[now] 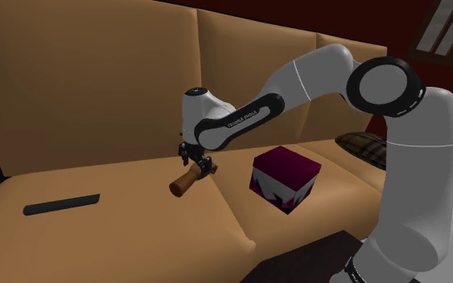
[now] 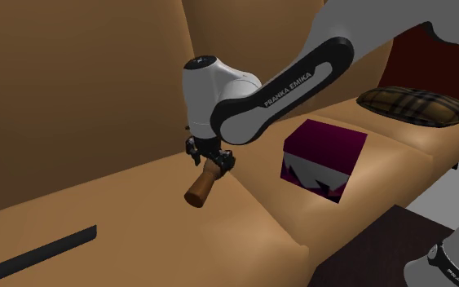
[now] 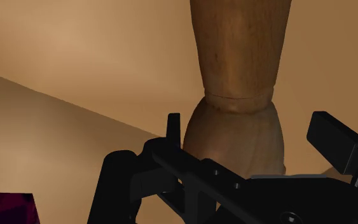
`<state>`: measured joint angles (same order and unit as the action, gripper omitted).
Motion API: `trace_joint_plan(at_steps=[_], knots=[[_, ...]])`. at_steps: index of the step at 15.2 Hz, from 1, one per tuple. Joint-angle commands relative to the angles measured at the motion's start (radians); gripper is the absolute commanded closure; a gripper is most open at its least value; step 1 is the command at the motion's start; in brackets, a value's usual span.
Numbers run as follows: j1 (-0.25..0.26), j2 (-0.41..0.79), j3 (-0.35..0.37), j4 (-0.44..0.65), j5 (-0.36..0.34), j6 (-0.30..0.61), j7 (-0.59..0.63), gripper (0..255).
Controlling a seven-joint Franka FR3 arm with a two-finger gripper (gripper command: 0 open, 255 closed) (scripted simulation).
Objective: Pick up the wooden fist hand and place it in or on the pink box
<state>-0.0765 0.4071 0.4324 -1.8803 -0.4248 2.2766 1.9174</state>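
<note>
- The black gripper (image 1: 194,156) hangs over the sofa seat (image 1: 120,229), above the seam between two of its tan cushions
- Its fingers (image 3: 335,141) are open around the rounded fist end of the wooden fist hand (image 2: 203,186), one on each side
- The wooden piece slants down and away from the gripper, wrist stub lowest, close to the cushion (whether it touches cannot be told)
- The pink box (image 1: 285,178), dark magenta with a jagged white pattern low on its sides, rests on the neighbouring cushion towards the seat's front edge, near the gripper but apart from it
- A flat black bar (image 1: 61,204) lies on the far cushion, well apart from the box
- A plaid cushion (image 2: 415,104) sits at the seat's other end, beyond the box
</note>
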Motion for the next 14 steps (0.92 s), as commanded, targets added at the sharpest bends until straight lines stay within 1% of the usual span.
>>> trace_joint_plan(at_steps=[1, 4, 12, 13, 14], knots=[[0.002, 0.018, -0.009, -0.001, -0.013, 0.018, 0.009, 0], [0.007, 0.051, -0.022, -0.003, -0.035, 0.05, 0.023, 0], [0.007, 0.051, -0.022, -0.003, -0.035, 0.05, 0.023, 0], [0.007, 0.051, -0.022, -0.003, -0.035, 0.05, 0.023, 255], [0.007, 0.051, -0.022, -0.003, -0.035, 0.05, 0.023, 255]])
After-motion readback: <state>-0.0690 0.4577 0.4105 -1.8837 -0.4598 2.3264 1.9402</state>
